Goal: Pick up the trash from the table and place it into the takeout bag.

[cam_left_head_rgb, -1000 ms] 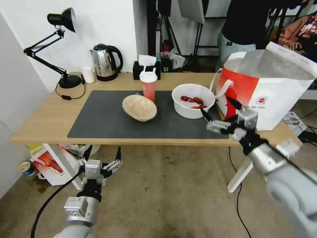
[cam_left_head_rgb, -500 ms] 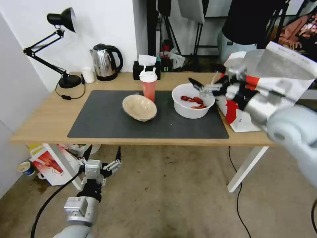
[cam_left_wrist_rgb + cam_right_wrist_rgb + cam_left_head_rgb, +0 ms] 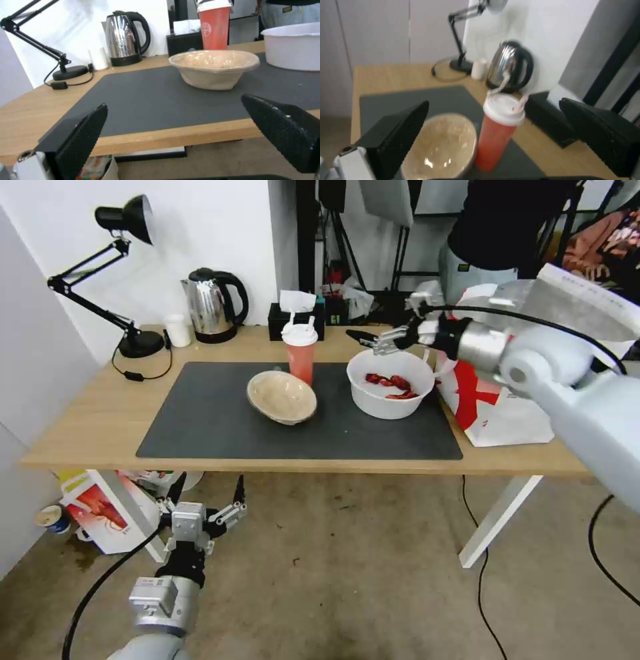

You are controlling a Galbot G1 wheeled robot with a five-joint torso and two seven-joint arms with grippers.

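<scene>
Nothing had gone into the bag point(image 3: 513, 407) yet, by the look of it: all three pieces of trash sat on the table's point(image 3: 87, 437) grey mat point(image 3: 220, 427). The paper bowl point(image 3: 281, 397) lay near the mat's middle, the red cup point(image 3: 301, 352) stood just behind it, and the white bowl point(image 3: 390, 383) with its red scraps sat to the right, close beside the bag. The bag stood open at the table's right end, with its foil lining showing.

The right gripper point(image 3: 373, 340) hung over the far rim of the white bowl, pointing left toward the cup, its fingers spread apart and holding nothing. In the right wrist view the cup point(image 3: 498, 130) and the paper bowl point(image 3: 443, 147) lay between the two open fingers, some way off.

The left gripper point(image 3: 208, 499) was parked low in front of the table's near edge, a little above the tabletop's height, fingers likewise apart and empty; its camera looked across the mat at the paper bowl point(image 3: 214, 68).

So the whole job remained: three picks and three drops. The first grasp appeared to be only in approach, probably at the cup.
</scene>
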